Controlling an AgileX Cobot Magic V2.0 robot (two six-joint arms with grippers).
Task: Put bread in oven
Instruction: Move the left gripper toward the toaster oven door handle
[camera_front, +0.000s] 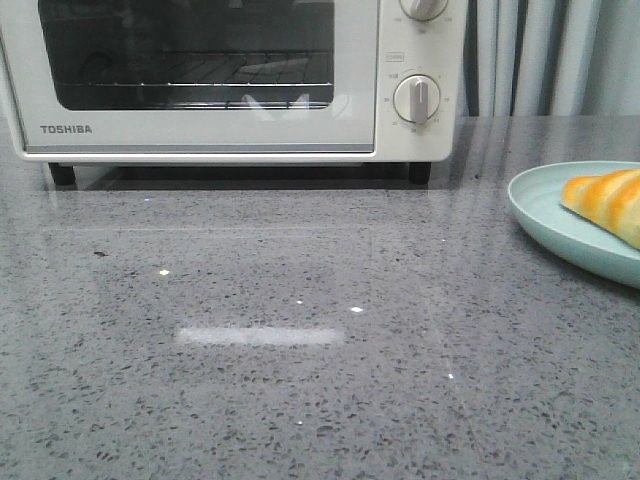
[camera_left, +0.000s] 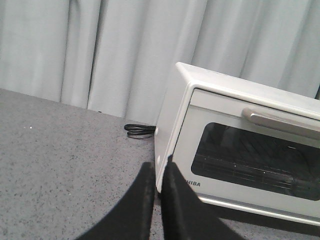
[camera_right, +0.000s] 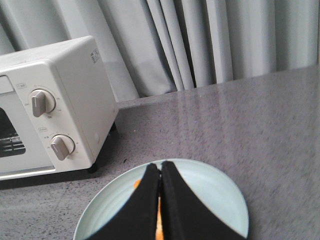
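Front view gives you the oven standing at the far side of the grey speckled table with its glass door shut, and the bread lying on a pale blue plate off to the right, well apart from the oven. Neither arm shows here. In your right wrist view, the right fingers are pressed together with no gap you can see, holding nothing, and they are in line with the plate; only slivers of orange bread peek out around them, so you cannot tell whether they touch it. The oven's knob side lies beyond the fingers, off to one side. In your left wrist view, the left fingers are likewise closed and empty, their tips pointed at the oven's near front corner, beside the shut door and its handle. A black cord lies on the table past the fingertips, against the curtain.
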